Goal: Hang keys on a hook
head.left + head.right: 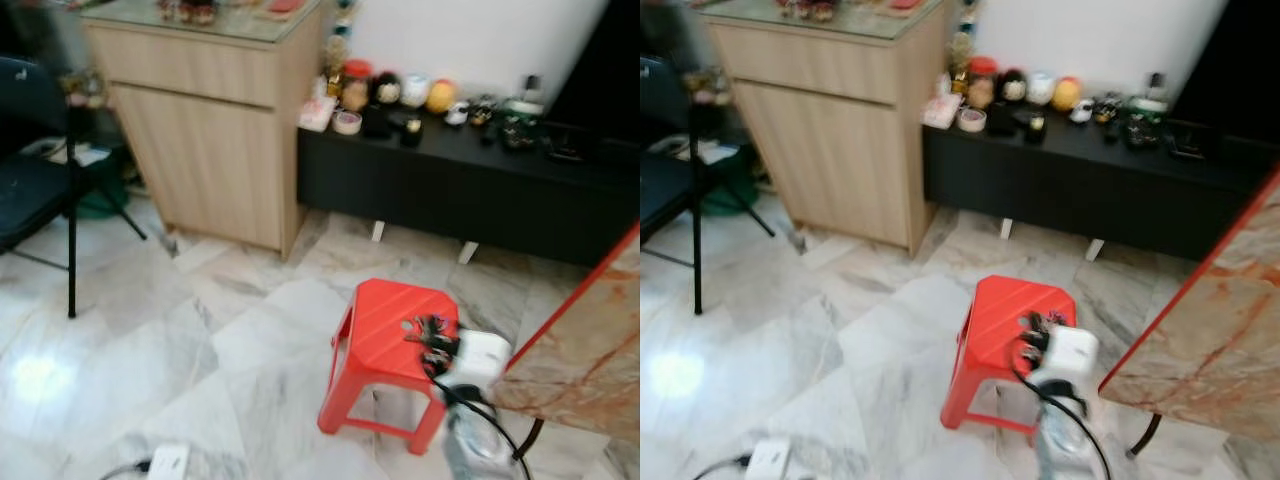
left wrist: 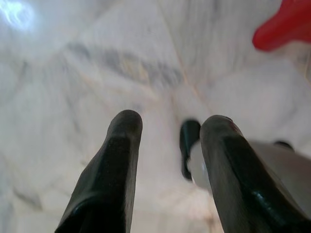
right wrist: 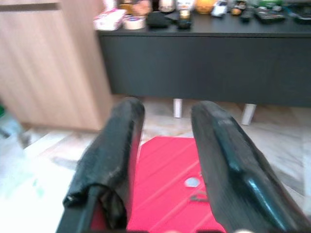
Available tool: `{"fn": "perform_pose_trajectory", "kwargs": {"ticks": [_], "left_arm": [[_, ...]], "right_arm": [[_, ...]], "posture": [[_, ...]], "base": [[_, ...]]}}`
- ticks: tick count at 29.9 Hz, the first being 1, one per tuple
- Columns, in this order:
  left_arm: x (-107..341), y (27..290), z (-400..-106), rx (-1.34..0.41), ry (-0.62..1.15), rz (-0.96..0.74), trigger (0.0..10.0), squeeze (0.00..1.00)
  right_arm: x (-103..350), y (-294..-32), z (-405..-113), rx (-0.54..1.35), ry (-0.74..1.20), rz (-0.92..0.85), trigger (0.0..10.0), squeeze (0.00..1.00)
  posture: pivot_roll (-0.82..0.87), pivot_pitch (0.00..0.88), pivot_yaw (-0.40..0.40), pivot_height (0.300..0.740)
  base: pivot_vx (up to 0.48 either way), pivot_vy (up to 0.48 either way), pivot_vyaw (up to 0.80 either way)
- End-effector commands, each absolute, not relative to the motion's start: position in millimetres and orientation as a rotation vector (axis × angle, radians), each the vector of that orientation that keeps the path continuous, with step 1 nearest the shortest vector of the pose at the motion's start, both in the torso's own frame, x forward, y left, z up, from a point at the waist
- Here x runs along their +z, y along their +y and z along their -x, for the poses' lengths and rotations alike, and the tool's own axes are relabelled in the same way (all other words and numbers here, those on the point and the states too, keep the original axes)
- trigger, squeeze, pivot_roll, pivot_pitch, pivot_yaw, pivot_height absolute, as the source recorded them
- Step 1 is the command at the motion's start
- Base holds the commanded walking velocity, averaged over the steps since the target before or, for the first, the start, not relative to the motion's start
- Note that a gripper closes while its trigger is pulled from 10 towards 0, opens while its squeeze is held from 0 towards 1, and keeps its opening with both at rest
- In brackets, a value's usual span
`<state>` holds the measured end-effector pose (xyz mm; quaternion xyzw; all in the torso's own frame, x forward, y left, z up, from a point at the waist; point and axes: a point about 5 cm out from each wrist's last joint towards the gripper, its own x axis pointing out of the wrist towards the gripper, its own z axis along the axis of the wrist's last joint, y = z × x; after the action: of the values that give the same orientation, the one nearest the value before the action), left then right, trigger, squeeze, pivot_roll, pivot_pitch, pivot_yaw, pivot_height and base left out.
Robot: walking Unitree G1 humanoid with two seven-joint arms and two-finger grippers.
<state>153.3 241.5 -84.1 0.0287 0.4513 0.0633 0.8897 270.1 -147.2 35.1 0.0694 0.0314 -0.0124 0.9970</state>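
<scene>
Task status: early stage, judged from the scene. The keys point(image 3: 197, 196) lie on the red plastic stool point(image 1: 385, 330), not yet grasped; no hook can be identified. The right gripper point(image 3: 165, 141) hovers above the stool, fingers spread and empty. The left gripper point(image 2: 170, 145) points at the marble floor point(image 1: 200, 350), fingers spread, holding nothing. Remaining: grasp keys, locate hook, hang. No containers with discernible contents.

text: none legible | labels: blurred on shelf items | numbers: none | signs: none
</scene>
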Motion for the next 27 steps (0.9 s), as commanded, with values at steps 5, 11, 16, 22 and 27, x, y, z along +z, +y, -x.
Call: {"fn": "perform_pose_trajectory", "kwargs": {"ticks": [5,11,16,22,27], "left_arm": [[-84.9,227.8,-159.8,0.093,0.928,-0.043,10.0,0.0],[-84.8,228.8,-159.3,0.091,0.927,-0.049,10.0,0.0],[-84.4,229.6,-159.2,0.083,0.925,-0.054,10.0,0.0],[-84.2,234.8,-155.9,0.096,0.921,-0.046,10.0,0.0],[-83.2,235.5,-156.2,0.102,0.9,-0.039,10.0,0.0]], "right_arm": [[30.6,-155.6,-268.0,-0.078,0.089,-0.16,10.0,0.0],[30.8,-154.6,-268.0,-0.073,0.097,-0.165,10.0,0.0],[30.6,-154.3,-268.3,-0.071,0.101,-0.167,10.0,0.0],[33.5,-154.6,-269.8,-0.076,0.089,-0.169,10.0,0.0],[35.9,-154.6,-270.9,-0.071,0.081,-0.164,10.0,0.0]], "posture": [[0.02,0.0,-0.056,0.74],[0.03,0.0,-0.057,0.74],[0.03,0.0,-0.057,0.74],[0.03,0.003,-0.059,0.74],[0.02,0.009,-0.06,0.74]], "base": [[0.379,0.0,0.0],[0.353,0.0,0.0],[0.05,0.0,0.0],[0.0,0.0,0.0],[0.0,0.0,0.0]]}}
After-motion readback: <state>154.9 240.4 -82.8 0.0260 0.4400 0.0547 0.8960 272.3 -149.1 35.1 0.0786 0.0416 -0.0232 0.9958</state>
